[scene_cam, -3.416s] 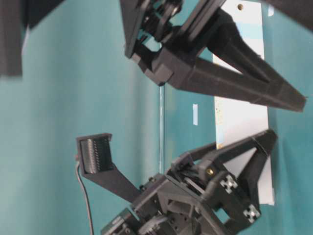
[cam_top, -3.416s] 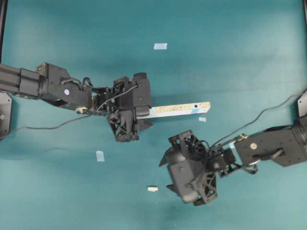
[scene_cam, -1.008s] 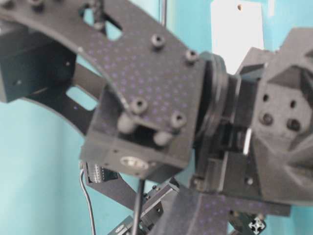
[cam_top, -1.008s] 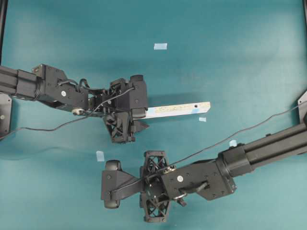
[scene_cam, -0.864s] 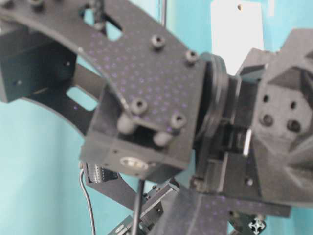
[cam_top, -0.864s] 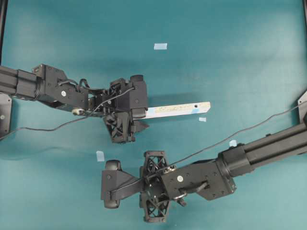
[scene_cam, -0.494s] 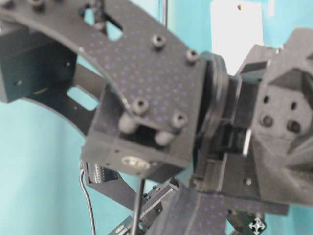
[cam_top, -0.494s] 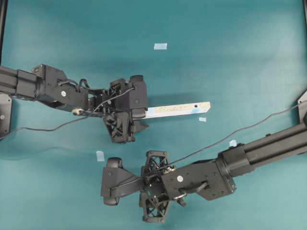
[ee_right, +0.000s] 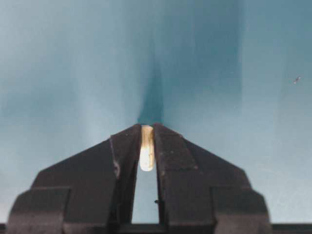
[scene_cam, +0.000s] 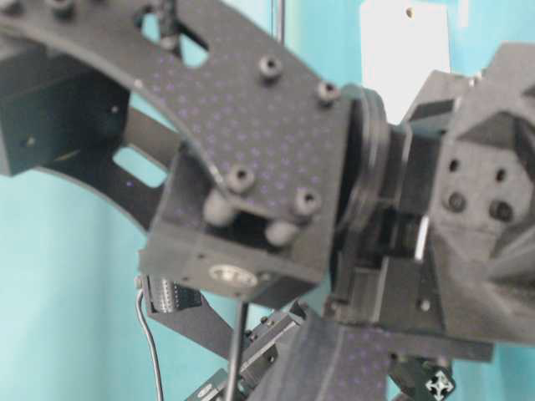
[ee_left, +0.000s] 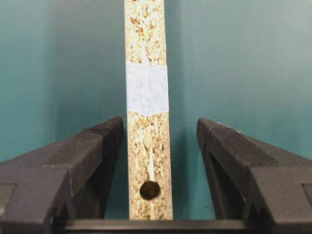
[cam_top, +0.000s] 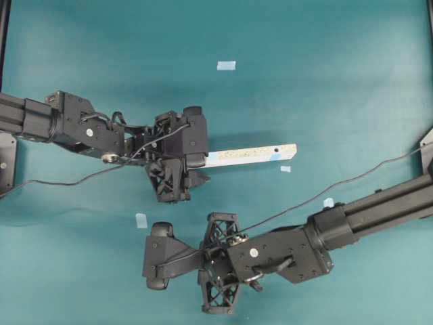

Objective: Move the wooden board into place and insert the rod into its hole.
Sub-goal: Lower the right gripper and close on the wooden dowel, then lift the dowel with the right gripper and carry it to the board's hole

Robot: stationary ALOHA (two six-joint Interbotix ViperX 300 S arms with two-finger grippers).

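The wooden board (cam_top: 250, 155) lies on its long edge, speckled side up, with a blue patch (ee_left: 147, 88) and a dark hole (ee_left: 150, 190) on that side. My left gripper (ee_left: 160, 126) straddles the board's left end (cam_top: 203, 160), open. Its left finger is close against the board and a gap shows on the right. The right gripper (ee_right: 146, 127) is shut on the rod (ee_right: 146, 148), a short cream peg pinched lying flat between the fingertips just above the mat. From overhead the right gripper (cam_top: 203, 267) hides the rod. At table level the board's white face (scene_cam: 405, 50) shows behind the right arm.
Small pale blue tape squares lie on the teal mat at the back (cam_top: 226, 66), left of centre (cam_top: 141, 220), below the board's right end (cam_top: 285, 168) and by the right forearm (cam_top: 328, 202). The right arm (cam_top: 365, 213) stretches in from the right, its cable trailing above it.
The right gripper has closed on the rod within the last half second, after coming down over it from the right. The left gripper and the board have stayed put.
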